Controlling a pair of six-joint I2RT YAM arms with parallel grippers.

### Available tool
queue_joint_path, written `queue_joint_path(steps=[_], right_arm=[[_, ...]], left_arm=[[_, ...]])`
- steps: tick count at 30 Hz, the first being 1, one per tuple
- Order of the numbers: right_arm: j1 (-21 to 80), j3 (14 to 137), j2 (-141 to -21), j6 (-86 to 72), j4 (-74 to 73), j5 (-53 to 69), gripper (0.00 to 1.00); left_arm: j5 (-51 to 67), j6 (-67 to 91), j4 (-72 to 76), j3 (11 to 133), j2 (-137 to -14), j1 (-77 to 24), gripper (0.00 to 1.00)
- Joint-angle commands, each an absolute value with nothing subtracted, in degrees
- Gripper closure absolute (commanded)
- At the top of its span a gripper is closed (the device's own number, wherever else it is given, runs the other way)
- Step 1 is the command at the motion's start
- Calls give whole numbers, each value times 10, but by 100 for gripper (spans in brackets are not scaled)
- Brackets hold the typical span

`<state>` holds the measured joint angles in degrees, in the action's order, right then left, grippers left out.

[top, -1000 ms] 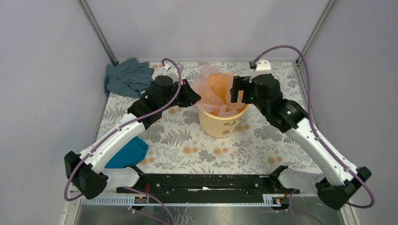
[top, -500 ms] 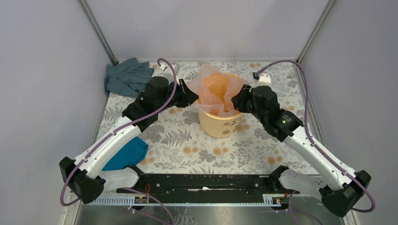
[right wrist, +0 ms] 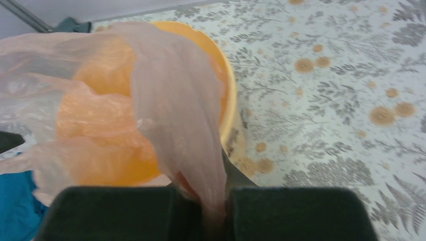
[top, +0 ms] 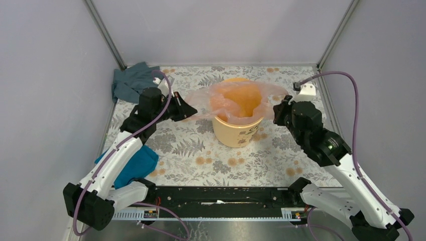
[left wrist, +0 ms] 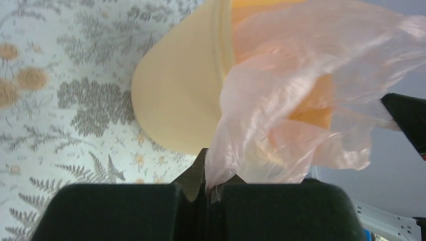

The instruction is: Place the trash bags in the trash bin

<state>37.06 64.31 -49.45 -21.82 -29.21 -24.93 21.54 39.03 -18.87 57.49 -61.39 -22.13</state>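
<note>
Nearest me, the bright teal cloth (top: 134,164) lies on the flowered table (top: 201,150), partly under my left arm. Further out, my left gripper (left wrist: 208,190) is pressed together on a gathered edge of the pink trash bag (top: 240,99), out to the left of the trash bin (top: 235,133). My right gripper (right wrist: 213,208) pinches the opposite edge, just off the bin's right side. Between them the bag is stretched wide over the bin's rim, its middle sagging into the opening and its edges flaring past the rim on both sides. The bin stands upright mid-table. Beyond my left gripper, the grey-blue cloth (top: 129,84) sits crumpled in the far left corner.
</note>
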Motion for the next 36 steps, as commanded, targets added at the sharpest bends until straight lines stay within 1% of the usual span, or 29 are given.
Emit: queue_joint_path(steps=[1, 5, 11, 14, 18, 24, 26, 28, 30, 31, 33, 34, 35, 36], right_arm=[[368, 612, -463, -213, -334, -321, 100], [368, 600, -450, -221, -348, -348, 100], [368, 502, -439, -242, -279, -358, 100], [369, 487, -451, -253, -271, -355, 98], [368, 470, -450, -236, -254, -382, 93], [366, 411, -455, -202, -129, -423, 94], [365, 406, -454, -199, -89, -413, 93], [365, 385, -452, -174, -33, -404, 84], [365, 392, -457, -152, -24, -403, 78], [365, 409, -461, -146, -45, -395, 73], [365, 460, -460, -150, -146, -355, 64], [365, 479, -453, -152, -185, -331, 55], [365, 490, -445, -151, -214, -297, 44], [365, 504, -439, -153, -252, -269, 36]], left_arm=[[258, 383, -198, 548, -585, -216, 100], [261, 387, -203, 527, -568, -217, 100], [276, 412, -146, 469, -560, -217, 100], [268, 407, -137, 449, -567, -217, 100], [233, 384, -142, 425, -569, -217, 100], [211, 375, -96, 415, -596, -217, 100], [210, 381, -67, 416, -606, -217, 100], [212, 389, -38, 421, -616, -217, 100], [217, 394, -18, 430, -625, -217, 91], [224, 391, -16, 438, -628, -217, 87], [232, 379, -31, 454, -625, -217, 77], [231, 371, -46, 459, -617, -218, 72], [227, 361, -60, 461, -606, -217, 66], [220, 352, -76, 463, -594, -217, 60]])
